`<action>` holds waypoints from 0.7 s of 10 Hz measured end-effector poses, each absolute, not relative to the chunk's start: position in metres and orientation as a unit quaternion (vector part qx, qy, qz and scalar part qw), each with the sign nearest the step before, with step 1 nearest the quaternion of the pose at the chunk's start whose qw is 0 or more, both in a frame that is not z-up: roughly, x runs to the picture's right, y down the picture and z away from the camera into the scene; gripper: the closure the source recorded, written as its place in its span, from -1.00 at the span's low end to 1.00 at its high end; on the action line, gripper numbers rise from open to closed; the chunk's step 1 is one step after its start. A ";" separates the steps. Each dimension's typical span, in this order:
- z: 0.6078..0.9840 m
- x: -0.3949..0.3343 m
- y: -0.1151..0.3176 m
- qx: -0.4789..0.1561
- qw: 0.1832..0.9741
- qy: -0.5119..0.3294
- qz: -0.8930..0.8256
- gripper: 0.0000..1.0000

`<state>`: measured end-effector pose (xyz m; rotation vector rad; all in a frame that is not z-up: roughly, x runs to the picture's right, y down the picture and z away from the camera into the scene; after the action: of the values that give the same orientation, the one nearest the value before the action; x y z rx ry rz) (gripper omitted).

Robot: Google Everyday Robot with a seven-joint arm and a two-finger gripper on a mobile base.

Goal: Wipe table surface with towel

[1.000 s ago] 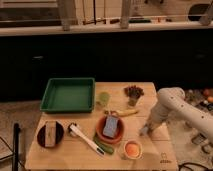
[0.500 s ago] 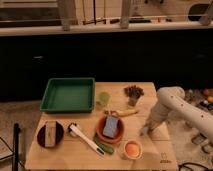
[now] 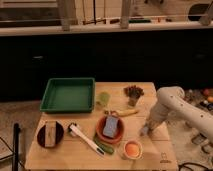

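**Gripper down at the table's right edge; towel not clearly made out**

The white arm (image 3: 177,107) is reaching in from the right of the red bowl (image 3: 100,136) and bending down to the wooden table (image 3: 155,150). The gripper (image 3: 145,131) is sitting low against the tabletop, right of the bowl and near the table's right edge. It is shut; whether it is clamped on anything thin cannot be told.

A small greyish patch is showing at the gripper's tip, on the wood. This may be the towel (image 3: 143,133). Its outline, long axis and heading cannot be told.

A blue-grey rectangular block is lying tilted in the round bowl. Up and left of the bowl, a green rectangular tray (image 3: 67,95) is sitting with its long side across the table. A pale green cup (image 3: 104,99) is standing just above the bowl, and a yellow banana (image 3: 125,113) is lying up and right of it. A white brush (image 3: 82,136) is lying diagonally, just left of the bowl. Further left, a dark round plate (image 3: 41,137) is carrying a tan block.

A small mark (image 3: 162,161) is showing on the table, down and right of the bowl; it is unreadable.
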<state>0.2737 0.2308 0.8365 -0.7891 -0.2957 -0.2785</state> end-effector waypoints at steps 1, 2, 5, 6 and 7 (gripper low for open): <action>0.835 0.260 0.233 -0.380 0.900 -0.152 -0.152 1.00; 0.832 0.250 0.235 -0.379 0.896 -0.161 -0.168 1.00; 0.812 0.238 0.258 -0.385 0.880 -0.183 -0.211 1.00; 0.806 0.246 0.263 -0.387 0.880 -0.177 -0.209 1.00; 0.805 0.257 0.263 -0.388 0.883 -0.169 -0.204 1.00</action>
<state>0.2568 0.2631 0.8052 -0.8079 -0.3517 -0.4253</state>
